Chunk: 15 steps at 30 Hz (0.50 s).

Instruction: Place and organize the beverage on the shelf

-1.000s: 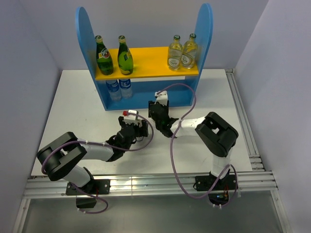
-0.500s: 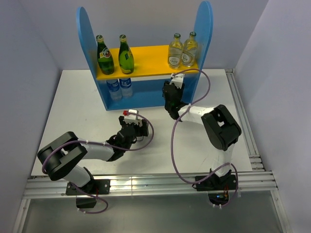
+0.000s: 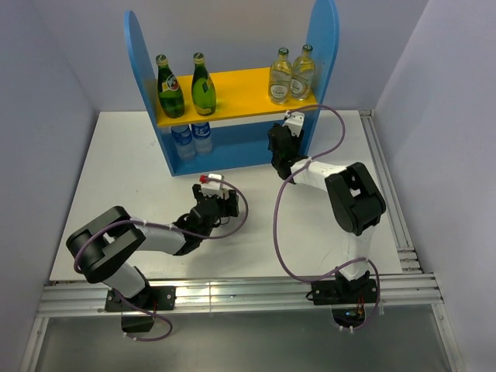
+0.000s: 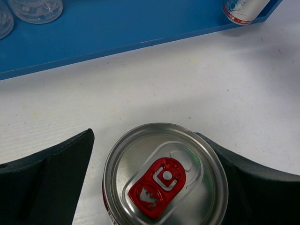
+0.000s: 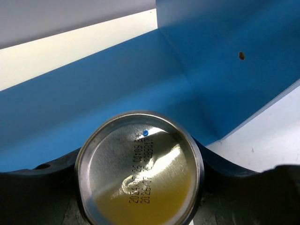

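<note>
Forward to the lower bay of the shelf [image 3: 236,151] had swung the right gripper [image 3: 281,144], clamped on a silver-bottomed can [image 5: 139,168] that wanted setting down level and well inside, while the left gripper [image 3: 215,204] gaped around a red-tabbed can [image 4: 165,183].

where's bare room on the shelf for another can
Upper board: bare middle between the green bottles and the yellowish bottles; its ends are crowded. Blue base: bare stretch between the blue-label bottles and the can the right gripper holds by the right panel.
</note>
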Tool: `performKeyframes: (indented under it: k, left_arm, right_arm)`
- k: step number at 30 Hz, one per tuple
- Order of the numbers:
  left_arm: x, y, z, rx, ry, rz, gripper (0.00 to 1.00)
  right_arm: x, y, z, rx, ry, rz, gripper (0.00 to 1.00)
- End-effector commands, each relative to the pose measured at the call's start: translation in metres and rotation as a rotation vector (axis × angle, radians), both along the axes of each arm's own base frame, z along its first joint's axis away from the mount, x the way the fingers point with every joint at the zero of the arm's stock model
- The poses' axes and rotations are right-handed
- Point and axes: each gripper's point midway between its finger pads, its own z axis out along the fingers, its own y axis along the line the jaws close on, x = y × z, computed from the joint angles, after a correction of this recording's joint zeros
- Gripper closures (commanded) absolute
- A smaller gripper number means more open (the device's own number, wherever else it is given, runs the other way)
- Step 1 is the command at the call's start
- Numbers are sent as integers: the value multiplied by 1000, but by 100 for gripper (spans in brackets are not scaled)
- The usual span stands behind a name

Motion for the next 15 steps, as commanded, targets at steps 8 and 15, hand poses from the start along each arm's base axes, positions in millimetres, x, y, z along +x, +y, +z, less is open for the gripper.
performKeyframes:
  k: [8, 15]
  left_arm:
    - [11, -16, 20, -51, -44, -20, 9]
    - [11, -15, 21, -44, -49, -19, 9]
  right_arm:
    - [32, -6, 42, 113, -120, -129, 100]
    - [52, -9, 41, 124, -127, -168, 73]
